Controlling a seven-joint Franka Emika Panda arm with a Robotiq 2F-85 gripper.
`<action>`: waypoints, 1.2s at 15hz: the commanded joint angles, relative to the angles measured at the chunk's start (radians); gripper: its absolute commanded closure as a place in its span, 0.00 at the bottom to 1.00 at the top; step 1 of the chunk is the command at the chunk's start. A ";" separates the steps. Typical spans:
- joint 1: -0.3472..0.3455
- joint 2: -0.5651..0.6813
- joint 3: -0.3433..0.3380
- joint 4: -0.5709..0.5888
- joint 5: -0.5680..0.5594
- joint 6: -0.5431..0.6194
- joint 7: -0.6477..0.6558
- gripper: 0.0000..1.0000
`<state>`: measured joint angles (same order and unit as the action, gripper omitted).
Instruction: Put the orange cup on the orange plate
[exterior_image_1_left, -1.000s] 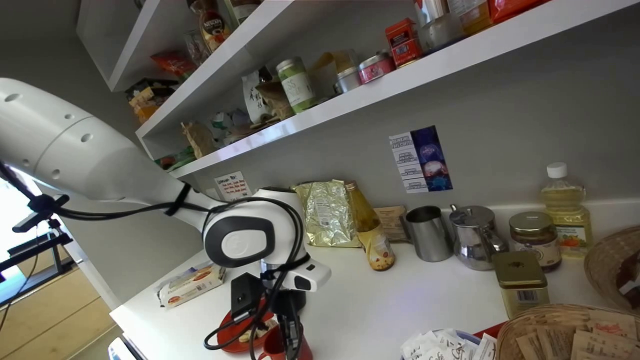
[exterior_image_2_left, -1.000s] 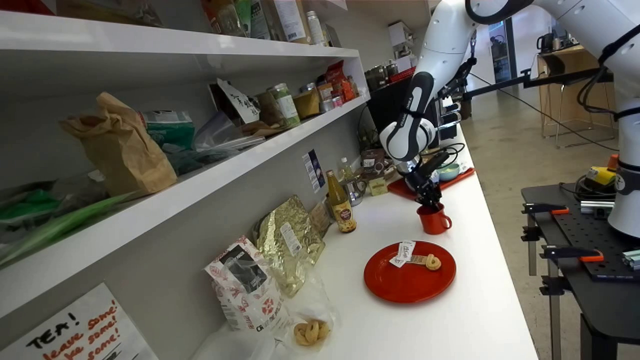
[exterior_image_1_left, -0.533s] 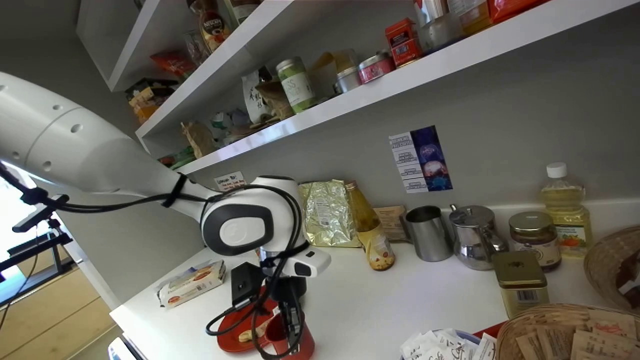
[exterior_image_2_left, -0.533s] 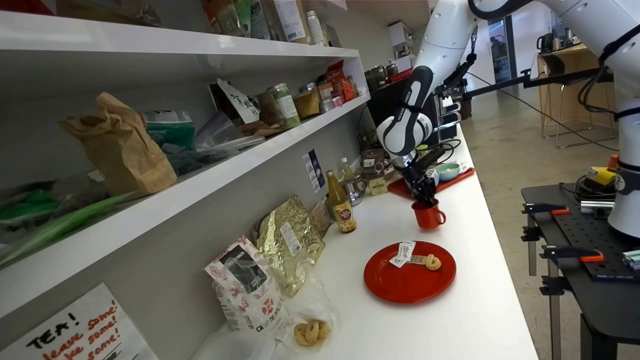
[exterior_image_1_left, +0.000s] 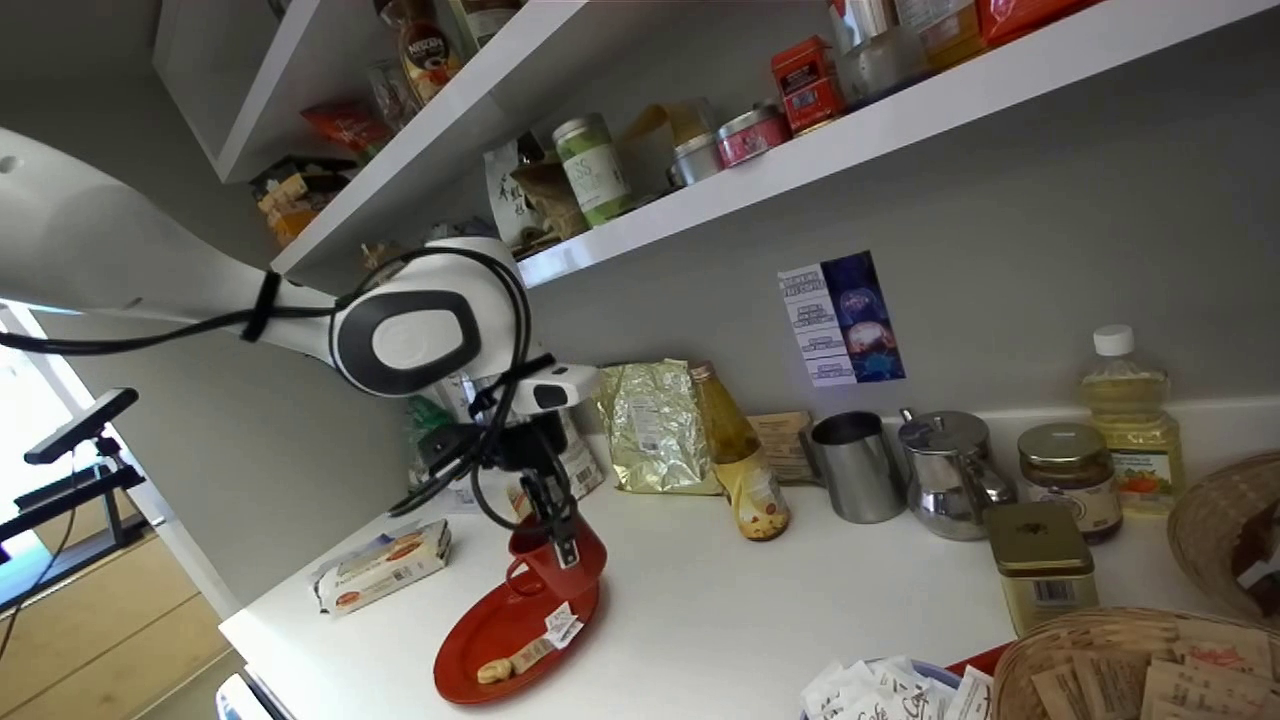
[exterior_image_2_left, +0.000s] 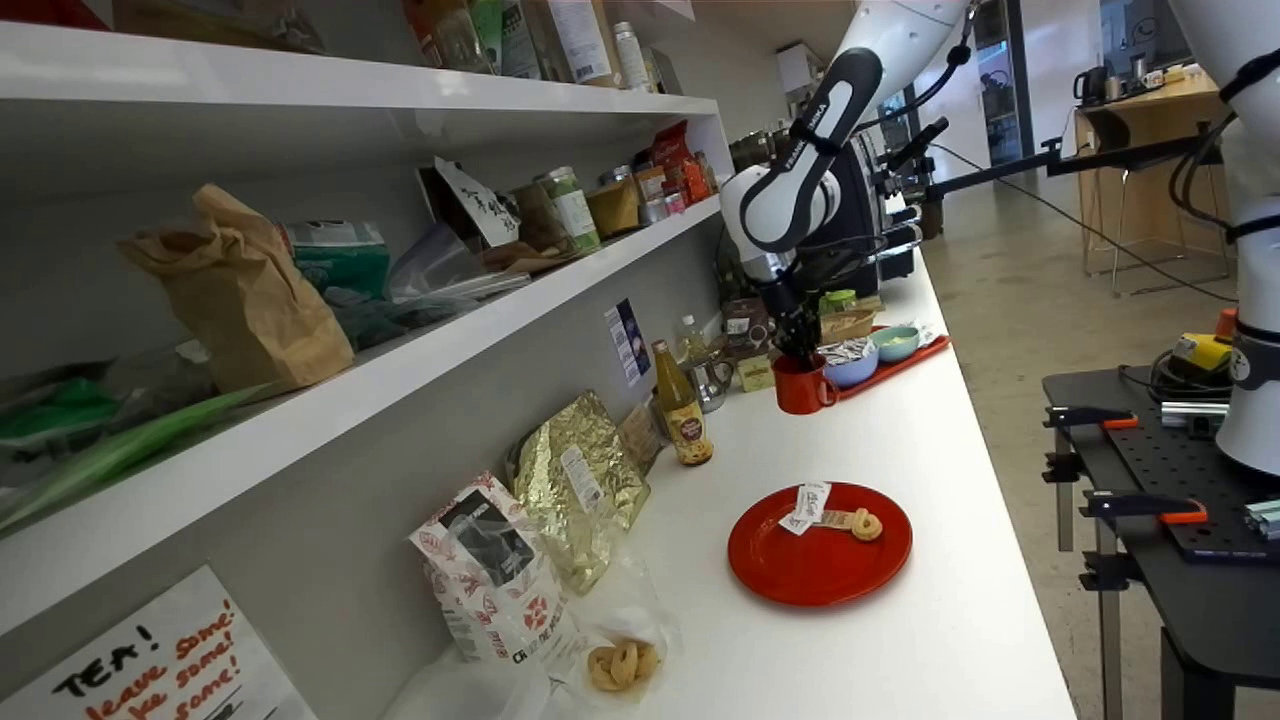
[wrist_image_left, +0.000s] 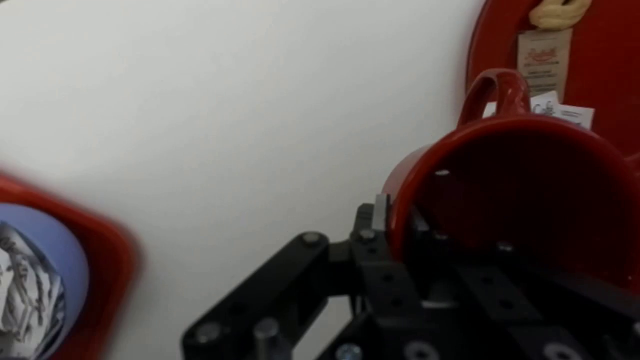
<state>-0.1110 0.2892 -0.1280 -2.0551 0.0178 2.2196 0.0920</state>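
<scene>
The orange cup (exterior_image_1_left: 575, 578) is a red-orange mug with a handle, lifted above the counter. It also shows in an exterior view (exterior_image_2_left: 800, 390) and in the wrist view (wrist_image_left: 520, 200). My gripper (wrist_image_left: 400, 215) is shut on the cup's wall, one finger inside and one outside; in both exterior views the gripper (exterior_image_1_left: 562, 545) (exterior_image_2_left: 800, 350) sits at the cup's rim. The orange plate (exterior_image_2_left: 810, 570) lies flat on the counter, apart from the cup; it also shows in an exterior view (exterior_image_1_left: 465, 655) and the wrist view (wrist_image_left: 610, 65). It bears a yellowish ring (exterior_image_2_left: 866, 525) and paper packets (exterior_image_2_left: 808, 505).
A bottle (exterior_image_2_left: 685, 405), a gold foil bag (exterior_image_2_left: 580, 480), a metal jug (exterior_image_1_left: 862, 470) and a teapot (exterior_image_1_left: 945, 470) stand along the wall. A red tray with a blue bowl (exterior_image_2_left: 850, 370) lies behind the cup. A shelf (exterior_image_1_left: 700, 200) overhangs the counter.
The gripper has lifted the cup off the counter and carried it up and toward the wall. In an exterior view the cup has moved up and left. The plate has stayed put.
</scene>
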 joint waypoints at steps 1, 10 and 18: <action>0.055 -0.078 0.037 -0.003 -0.042 -0.025 0.019 0.98; 0.187 -0.034 0.147 0.072 -0.112 -0.060 0.086 0.98; 0.216 0.087 0.154 0.076 -0.128 -0.095 0.075 0.98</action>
<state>0.0915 0.3296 0.0253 -2.0118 -0.0889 2.1606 0.1607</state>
